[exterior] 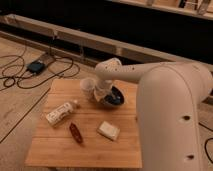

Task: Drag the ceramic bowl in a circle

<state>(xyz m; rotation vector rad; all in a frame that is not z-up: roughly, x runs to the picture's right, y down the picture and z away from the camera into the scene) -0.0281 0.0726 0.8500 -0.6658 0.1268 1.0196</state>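
Ceramic bowl [116, 99] on wooden table [85, 145]
Gripper [103, 93] clenched, at bowl's nine o'clock rim; white cup [88, 88] just beside

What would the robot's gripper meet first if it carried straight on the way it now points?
The gripper points down at the left rim of the ceramic bowl, beside the white cup. It would probably meet the bowl first; whether they touch now is unclear.
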